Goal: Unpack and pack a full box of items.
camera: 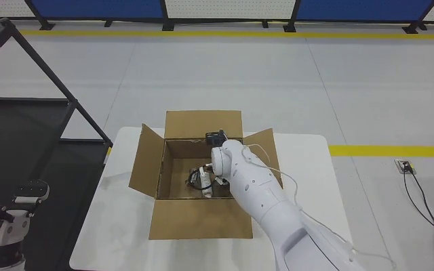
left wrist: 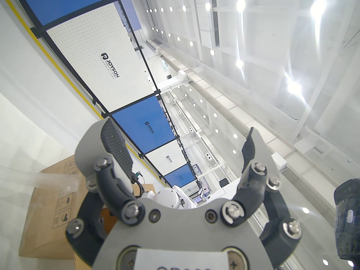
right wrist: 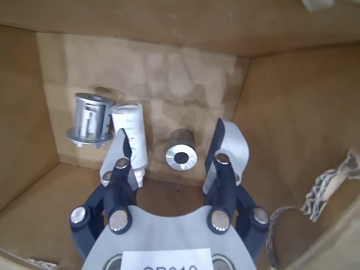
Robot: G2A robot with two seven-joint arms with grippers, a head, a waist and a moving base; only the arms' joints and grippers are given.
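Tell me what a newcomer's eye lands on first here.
The open cardboard box on the white table, with the right arm plunged into it, draws the eye first. Inside, the right gripper hangs open over a short metal cylinder on the box floor, with a white bottle and a grey slotted metal part beside it. The left gripper, also open, points up at the ceiling lights.

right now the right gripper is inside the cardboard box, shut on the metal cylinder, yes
No: the right gripper is inside the cardboard box but open, and the metal cylinder lies ungripped on the box floor, as the right wrist view shows.
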